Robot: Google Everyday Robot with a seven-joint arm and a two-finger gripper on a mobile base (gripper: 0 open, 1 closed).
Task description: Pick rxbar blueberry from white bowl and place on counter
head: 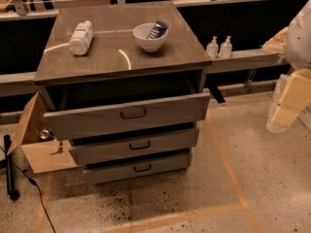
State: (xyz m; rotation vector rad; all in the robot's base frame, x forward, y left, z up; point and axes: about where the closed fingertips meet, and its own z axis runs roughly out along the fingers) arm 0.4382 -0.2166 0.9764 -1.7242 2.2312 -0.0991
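The rxbar blueberry [157, 30], a dark navy wrapper with white print, leans inside the white bowl [148, 41] with one end poking over the bowl's right rim. The bowl stands on the counter [116, 57], right of centre and a little toward the front. Part of my arm [294, 76], white and pale yellow, shows at the frame's right edge, well right of the cabinet and above counter height. My gripper is at the right edge of the view, so nothing of it is near the bowl.
A white bottle [81, 38] lies on the counter's left side. The three drawers [131, 114] stand pulled out, the top one furthest. Two small clear bottles [218, 47] stand on the grey ledge to the right. An open cardboard box [41, 144] and a black cable lie on the floor at left.
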